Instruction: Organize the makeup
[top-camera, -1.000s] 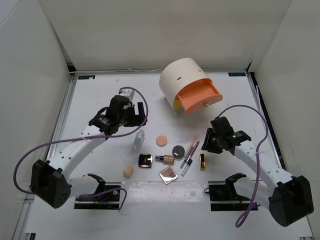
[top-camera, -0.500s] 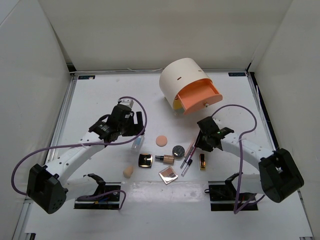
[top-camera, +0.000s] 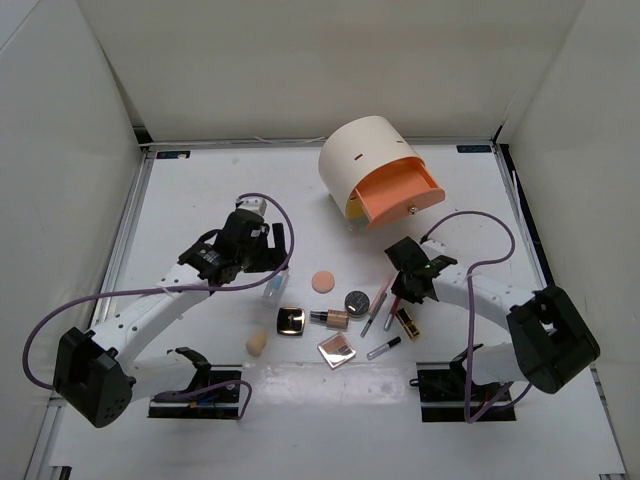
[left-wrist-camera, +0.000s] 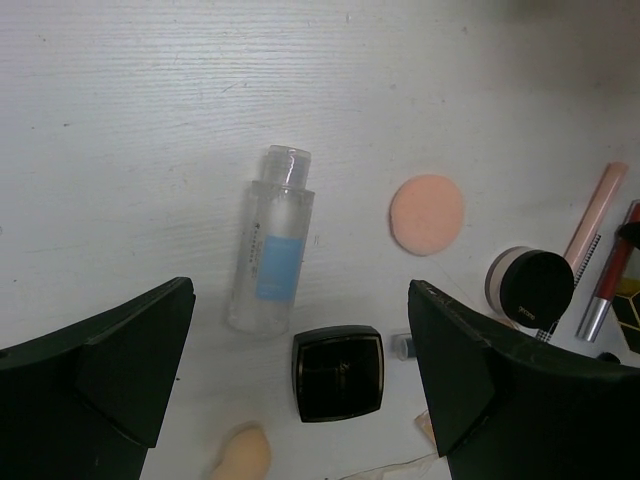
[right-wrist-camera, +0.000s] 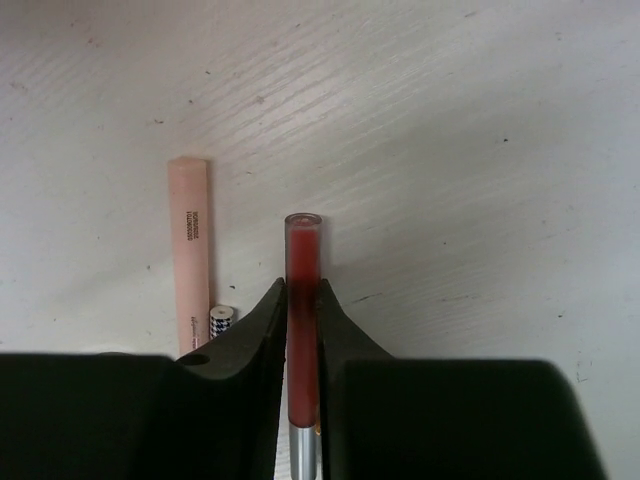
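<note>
Right claw (right-wrist-camera: 302, 300) pinched shut on red tube (right-wrist-camera: 303, 255), down at the surface (top-camera: 200, 180); pink tube (right-wrist-camera: 190, 250) just beside. Left claw (left-wrist-camera: 300, 310) wide, over bottle (left-wrist-camera: 272, 240). Nothing seen stowed; drawer (top-camera: 402, 195) open, all left to do. Count: tubes 4, square compacts (top-camera: 291, 320) 2; one each of bottle, puff (top-camera: 323, 281), sponge (top-camera: 257, 344), round compact (top-camera: 357, 300), lipstick (top-camera: 408, 322), foundation (top-camera: 330, 318).

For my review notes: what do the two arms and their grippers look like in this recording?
The left arm and right arm share one build: white link segments, bulky black joint housings and black wrists. A purple cable loops loosely along each arm. The left gripper and right gripper each have two black, wedge-shaped fingers.
</note>
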